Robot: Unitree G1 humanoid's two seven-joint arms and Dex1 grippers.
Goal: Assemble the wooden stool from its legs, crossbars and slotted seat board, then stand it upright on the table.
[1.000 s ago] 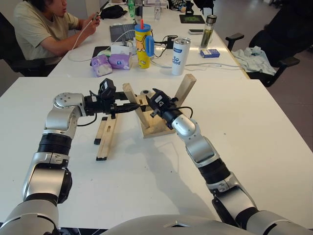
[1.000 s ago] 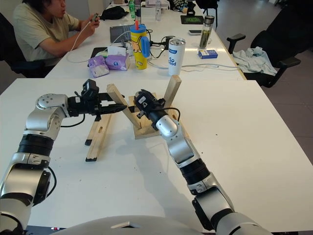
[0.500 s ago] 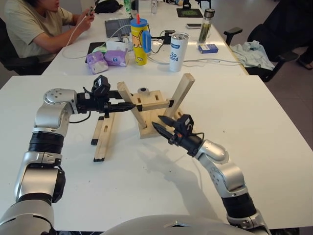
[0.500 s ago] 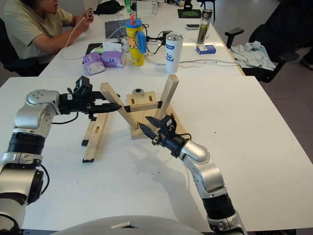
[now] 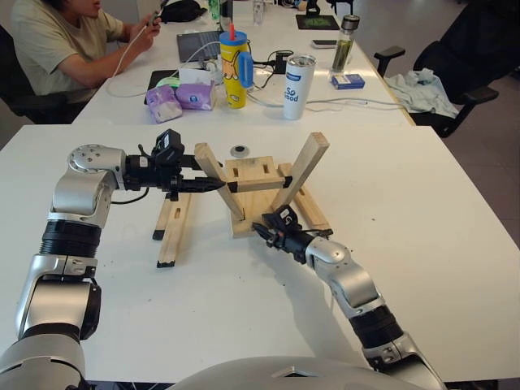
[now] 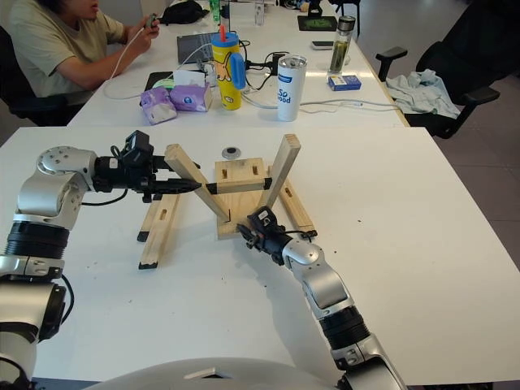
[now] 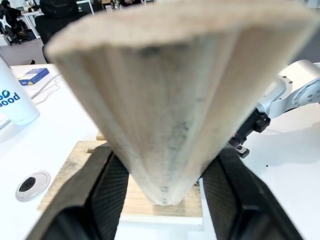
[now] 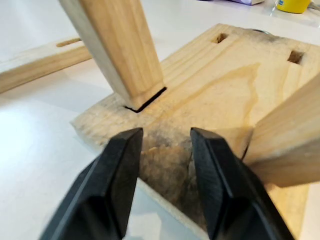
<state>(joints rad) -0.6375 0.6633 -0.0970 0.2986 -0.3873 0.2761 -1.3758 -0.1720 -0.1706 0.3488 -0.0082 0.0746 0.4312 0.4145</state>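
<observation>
On the left of the white bench (image 5: 422, 211), two loose wooden pieces (image 5: 173, 227) lie side by side, one of them slotted. Just above them the left gripper (image 5: 210, 186) reaches across from the left, and its fingers (image 7: 97, 195) are clamped on either side of the left leg (image 5: 205, 158) partway up its length. That leg rises at a tilt from a slot in the seat board (image 5: 258, 205), which lies flat near the middle of the bench. A crossbar (image 5: 260, 185) runs from it to the right leg (image 5: 302, 166), which leans the opposite way. At the board's near edge sits the right gripper (image 5: 262, 230), its fingers (image 8: 120, 170) a narrow gap apart over the edge, just beside the foot of the left leg, with nothing clamped between them.
</observation>
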